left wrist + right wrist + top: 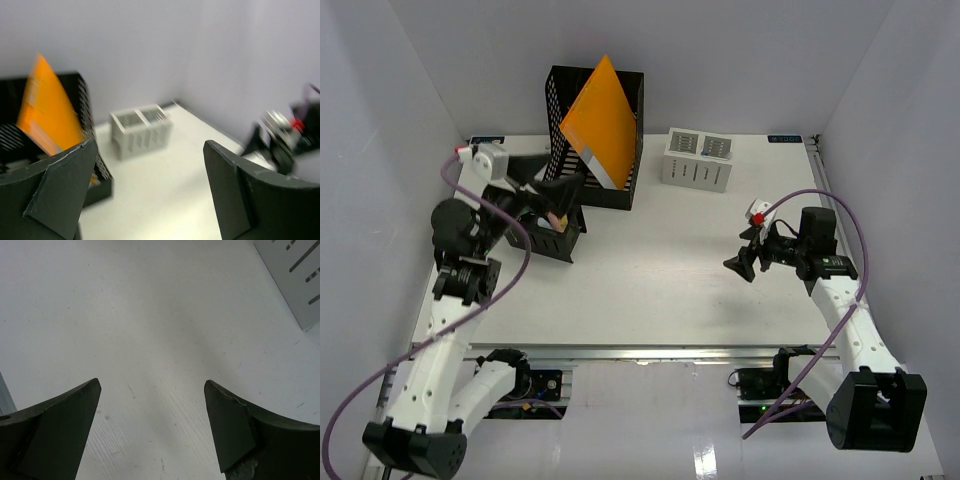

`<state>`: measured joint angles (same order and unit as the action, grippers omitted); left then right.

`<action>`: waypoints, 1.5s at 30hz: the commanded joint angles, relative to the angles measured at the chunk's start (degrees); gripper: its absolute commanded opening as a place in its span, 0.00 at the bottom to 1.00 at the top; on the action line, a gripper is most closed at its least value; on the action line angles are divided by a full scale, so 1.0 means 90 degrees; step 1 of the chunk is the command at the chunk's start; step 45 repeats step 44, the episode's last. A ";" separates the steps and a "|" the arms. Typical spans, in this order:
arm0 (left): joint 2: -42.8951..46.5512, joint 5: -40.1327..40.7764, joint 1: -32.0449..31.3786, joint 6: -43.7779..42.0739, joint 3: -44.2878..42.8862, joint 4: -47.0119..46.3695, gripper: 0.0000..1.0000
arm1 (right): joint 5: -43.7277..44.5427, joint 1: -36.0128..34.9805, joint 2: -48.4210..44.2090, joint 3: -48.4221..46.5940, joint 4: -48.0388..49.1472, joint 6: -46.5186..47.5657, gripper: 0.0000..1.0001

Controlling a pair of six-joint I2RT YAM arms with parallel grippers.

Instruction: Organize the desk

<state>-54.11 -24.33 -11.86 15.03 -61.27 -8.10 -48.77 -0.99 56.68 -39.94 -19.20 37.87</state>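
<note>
Over the desk (650, 285), left gripper (150, 160) and right gripper (151, 390) gape wide, empty.

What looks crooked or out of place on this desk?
The orange folder in the black rack sits askew. It leans diagonally, with one corner poking well above the rack's rim, instead of standing straight. Nothing looks spilled or broken.
</note>
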 commanded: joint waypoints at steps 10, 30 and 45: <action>0.2400 -0.1368 -0.0030 -0.0300 0.2861 0.1586 0.98 | 0.2053 0.0031 -0.0670 -0.0182 0.0842 -0.2068 0.90; 0.2889 -0.0850 -0.0030 -0.0594 0.3324 0.2107 0.98 | 0.4438 0.0031 -0.1765 0.1130 0.2377 -0.3829 0.90; 0.2877 -0.0502 -0.0030 -0.0557 0.3331 0.2179 0.98 | 0.4658 0.0031 -0.1777 0.1050 0.2281 -0.3527 0.90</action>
